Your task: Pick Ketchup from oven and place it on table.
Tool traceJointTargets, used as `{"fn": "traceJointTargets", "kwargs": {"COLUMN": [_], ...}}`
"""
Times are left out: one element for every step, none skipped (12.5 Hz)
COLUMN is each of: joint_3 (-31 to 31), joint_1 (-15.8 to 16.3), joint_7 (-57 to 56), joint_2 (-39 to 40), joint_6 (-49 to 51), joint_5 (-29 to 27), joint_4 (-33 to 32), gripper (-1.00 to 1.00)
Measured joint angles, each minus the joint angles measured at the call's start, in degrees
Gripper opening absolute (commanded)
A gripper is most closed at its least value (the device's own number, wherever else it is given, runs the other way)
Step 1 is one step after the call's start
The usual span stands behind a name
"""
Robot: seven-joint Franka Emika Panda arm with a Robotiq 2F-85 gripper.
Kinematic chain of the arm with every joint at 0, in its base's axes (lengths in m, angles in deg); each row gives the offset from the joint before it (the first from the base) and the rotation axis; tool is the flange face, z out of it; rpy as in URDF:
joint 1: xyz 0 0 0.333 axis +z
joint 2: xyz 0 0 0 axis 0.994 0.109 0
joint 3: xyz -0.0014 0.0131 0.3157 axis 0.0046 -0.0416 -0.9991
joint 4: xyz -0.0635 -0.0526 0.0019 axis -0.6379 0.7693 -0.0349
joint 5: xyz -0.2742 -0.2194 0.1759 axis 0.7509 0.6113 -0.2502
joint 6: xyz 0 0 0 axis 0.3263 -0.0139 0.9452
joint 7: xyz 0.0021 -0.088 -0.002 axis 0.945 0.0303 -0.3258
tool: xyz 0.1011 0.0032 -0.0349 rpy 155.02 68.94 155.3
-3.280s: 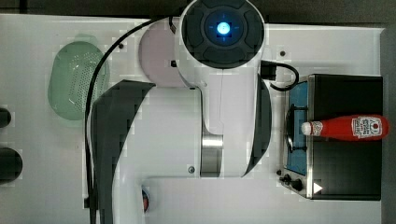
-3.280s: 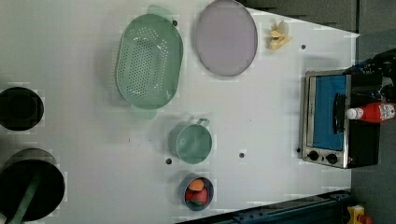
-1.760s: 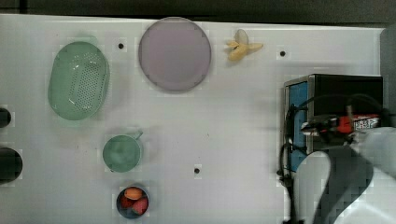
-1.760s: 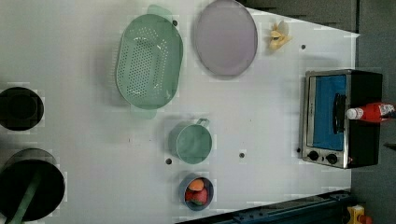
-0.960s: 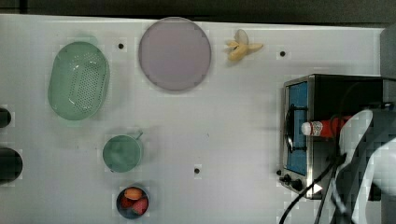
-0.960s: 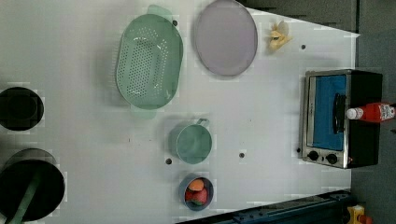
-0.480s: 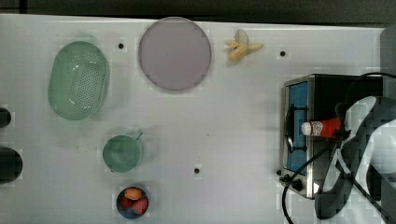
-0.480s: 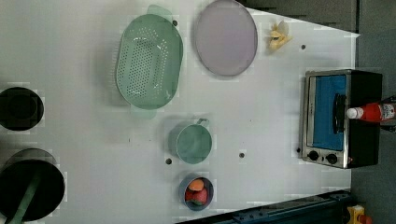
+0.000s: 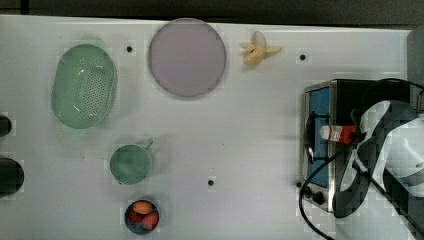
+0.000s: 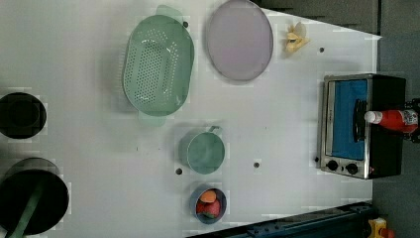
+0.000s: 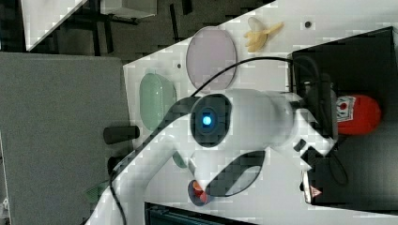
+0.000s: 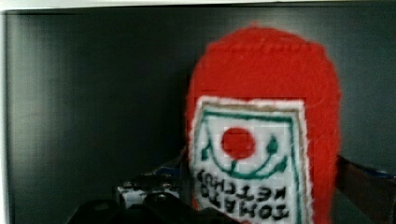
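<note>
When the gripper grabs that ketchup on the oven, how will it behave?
The ketchup looks fuzzy and knitted in the wrist view, so probably soft, light and squashy rather than slippery. Lying on its side on the oven, its rounded body might roll if nudged.

three overhead views, wrist (close) on ketchup (image 12: 261, 135)

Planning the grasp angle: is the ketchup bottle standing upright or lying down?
Lying down: the ketchup rests lengthwise on top of the oven, white cap over the door side.
</note>
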Motion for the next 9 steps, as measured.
{"fn": "traceJointTargets", "kwargs": {"joint_3": [0.0,-0.8,-1.3,-1.4,-1.7,-1.9,-1.1,-0.8,-0.8], "joint_1": [-0.4,-1.1,-1.2,-1.0,-0.9,-0.6,0.4,0.8,0.7], "joint_7": [0.0,0.0,0.0,0.0,0.0,0.0,-0.1,-0.3,-0.4], "joint_2": [0.6,0.4,0.0,-0.1,-0.2,-0.7,-1.4,-2.2,-2.6], "joint_6": [-1.1,-2.0,-1.6,-1.6,-1.1,-0.5,-0.5,0.3,1.2], "joint_5": [-1.1,-0.9,-0.6,-0.9,-0.6,-0.3,-0.3,-0.5,-0.1], "joint_4": [-0.4,-0.2,0.4,1.1,1.7,1.8,1.6,1.8,2.9], "gripper": [0.43,0.24,0.24,0.24,0.24,0.24,0.24,0.24,0.24]}}
